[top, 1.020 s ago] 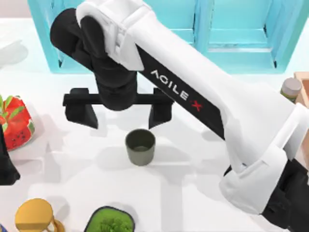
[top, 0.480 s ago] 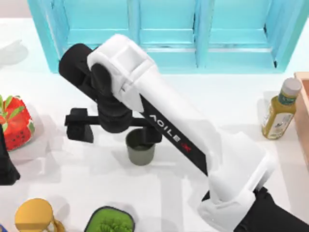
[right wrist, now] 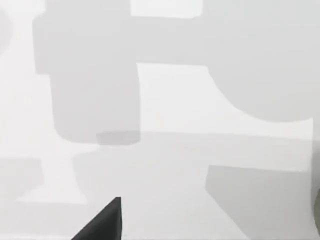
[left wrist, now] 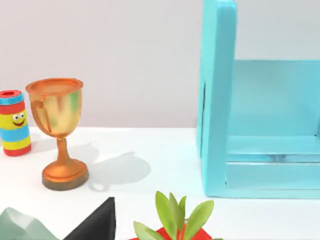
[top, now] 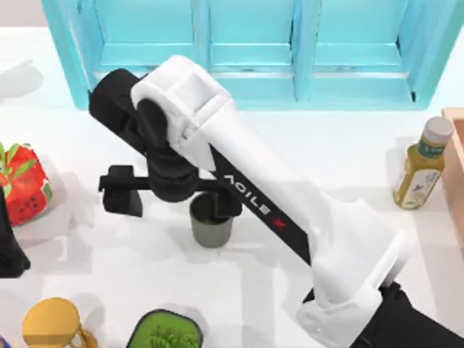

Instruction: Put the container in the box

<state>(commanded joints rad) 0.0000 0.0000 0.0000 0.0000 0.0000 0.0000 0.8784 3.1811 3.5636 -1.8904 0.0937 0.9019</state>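
Centring the right gripper (top: 174,199), jaws spread wide, over the container (top: 212,226) standing upright mid-table, one finger (top: 227,205) already at its rim, then lowering squarely before clamping, well left of the box (top: 457,156) at the right edge.

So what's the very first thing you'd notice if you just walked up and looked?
The big white and black right arm, stretching from the table's lower right up to the middle. Its right gripper is open just over the small olive-grey container, one finger at the cup's rim and the other off to the left. Behind them runs a bright turquoise frame, and a yellow-green bottle stands at the right edge.
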